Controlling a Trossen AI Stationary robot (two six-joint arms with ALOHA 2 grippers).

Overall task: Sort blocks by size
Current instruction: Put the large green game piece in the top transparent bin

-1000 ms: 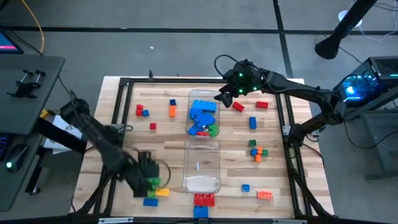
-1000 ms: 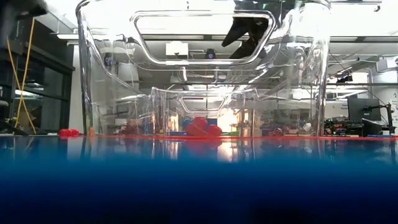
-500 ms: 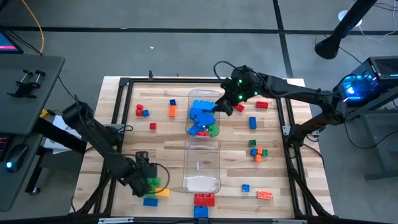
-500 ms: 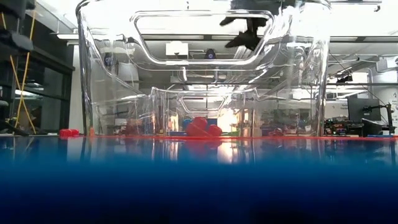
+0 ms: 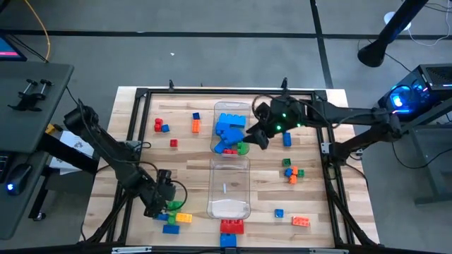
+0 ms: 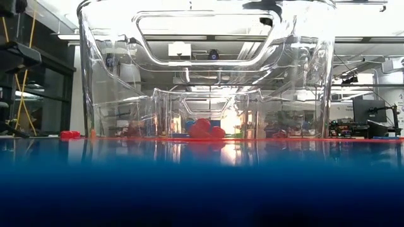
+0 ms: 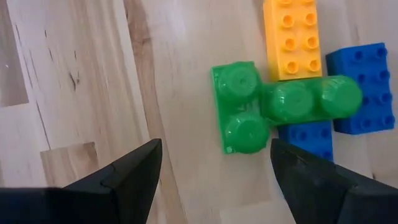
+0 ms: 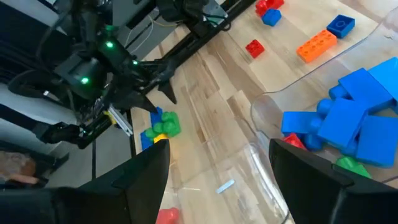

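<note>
1. Directly ahead of the left gripper (image 7: 211,180), jaws wide and empty, lies the green studded plastic brick cluster (image 7: 273,106) on the wooden table (image 7: 93,81), touching a yellow brick (image 7: 292,37); long axis runs along the finger line.
2. Right gripper (image 5: 256,135) hovers open, empty, beside the clear far bin (image 5: 220,109) of blue bricks.
3. Versus earlier: left arm lowered slightly; right moved nearer the bin.
</note>
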